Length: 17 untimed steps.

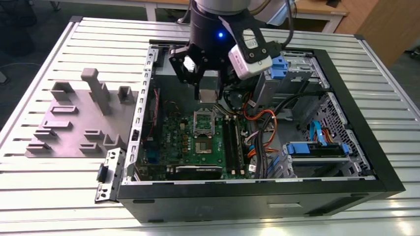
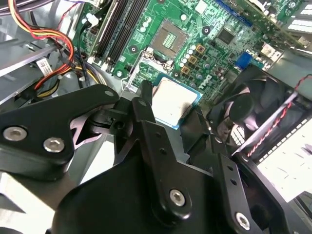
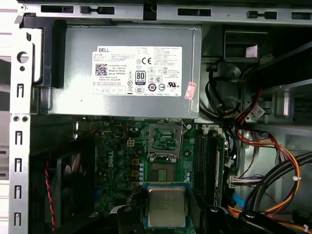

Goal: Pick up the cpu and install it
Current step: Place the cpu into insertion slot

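Fingers [image 2: 146, 122] pinch the small flat silver-grey square cpu [image 2: 173, 101] over the green motherboard [image 2: 214, 29]; best held level, squared to the metal-framed socket [image 3: 165, 137].

We see dull, faintly brushed metal on the small flat square silver-grey cpu [image 3: 166, 206]. Below the cpu, the green circuit-board motherboard [image 3: 119, 151] looks lacquered, slightly glossy; the smooth black gripper [image 2: 171, 105] clasping the cpu is matt.

A white printed label [image 3: 139, 70] sits on the grey power supply [image 3: 78, 63].
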Motion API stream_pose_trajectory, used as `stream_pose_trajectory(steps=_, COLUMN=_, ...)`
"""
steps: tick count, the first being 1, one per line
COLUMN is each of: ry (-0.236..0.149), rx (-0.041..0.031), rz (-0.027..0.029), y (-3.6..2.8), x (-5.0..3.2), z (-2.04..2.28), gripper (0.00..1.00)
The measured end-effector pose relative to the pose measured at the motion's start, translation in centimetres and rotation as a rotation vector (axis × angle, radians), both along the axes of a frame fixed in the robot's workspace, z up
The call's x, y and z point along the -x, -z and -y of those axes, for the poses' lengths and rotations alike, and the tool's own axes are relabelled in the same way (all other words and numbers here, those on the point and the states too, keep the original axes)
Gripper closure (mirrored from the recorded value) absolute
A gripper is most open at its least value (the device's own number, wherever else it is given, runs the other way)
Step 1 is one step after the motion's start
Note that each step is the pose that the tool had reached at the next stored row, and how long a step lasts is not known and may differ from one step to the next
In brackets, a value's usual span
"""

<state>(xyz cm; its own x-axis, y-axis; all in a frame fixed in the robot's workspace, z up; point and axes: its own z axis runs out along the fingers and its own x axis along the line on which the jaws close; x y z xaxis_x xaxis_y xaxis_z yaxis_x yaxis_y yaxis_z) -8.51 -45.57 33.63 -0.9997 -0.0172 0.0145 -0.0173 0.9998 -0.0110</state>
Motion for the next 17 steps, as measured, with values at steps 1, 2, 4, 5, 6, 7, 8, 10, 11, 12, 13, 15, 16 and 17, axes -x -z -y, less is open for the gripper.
stream_pose_trajectory(steps=1, ry=-0.001, rx=0.0001, rz=0.0, y=0.17, x=-0.01, z=0.0, gripper=0.53)
stream_pose_trajectory(steps=2, ry=-0.001, rx=0.0001, rz=0.0, y=0.36, x=-0.01, z=0.01, gripper=0.53)
stream_pose_trajectory(steps=4, ry=-0.001, rx=0.0001, rz=0.0, y=0.73, x=-0.03, z=0.07, gripper=0.53)
stream_pose_trajectory(steps=5, ry=-0.001, rx=0.0, rz=0.0, y=0.91, x=-0.03, z=0.13, gripper=0.53)
stream_pose_trajectory(steps=6, ry=-0.001, rx=0.0, rz=0.0, y=1.09, x=-0.02, z=0.21, gripper=0.53)
stream_pose_trajectory(steps=7, ry=-0.001, rx=0.0, rz=0.0, y=1.27, x=-0.02, z=0.29, gripper=0.53)
stream_pose_trajectory(steps=8, ry=-0.001, rx=0.0001, rz=-0.0001, y=1.45, x=-0.02, z=0.33, gripper=0.53)
stream_pose_trajectory(steps=10, ry=-0.001, rx=0.0, rz=0.0, y=1.7, x=-0.01, z=0.38, gripper=0.53)
stream_pose_trajectory(steps=11, ry=-0.001, rx=0.0002, rz=-0.0001, y=1.7, x=-0.02, z=0.38, gripper=0.53)
stream_pose_trajectory(steps=12, ry=-0.001, rx=0.0003, rz=-0.0001, y=1.7, x=-0.02, z=0.38, gripper=0.53)
stream_pose_trajectory(steps=13, ry=-0.001, rx=0.0002, rz=-0.0001, y=1.7, x=-0.02, z=0.38, gripper=0.53)
stream_pose_trajectory(steps=15, ry=-0.001, rx=0.0002, rz=-0.0001, y=1.71, x=-0.02, z=0.38, gripper=0.53)
stream_pose_trajectory(steps=16, ry=-0.001, rx=0.0001, rz=-0.0001, y=1.71, x=-0.02, z=0.38, gripper=0.53)
stream_pose_trajectory(steps=17, ry=-0.001, rx=0.0001, rz=-0.0001, y=1.71, x=-0.02, z=0.38, gripper=0.53)
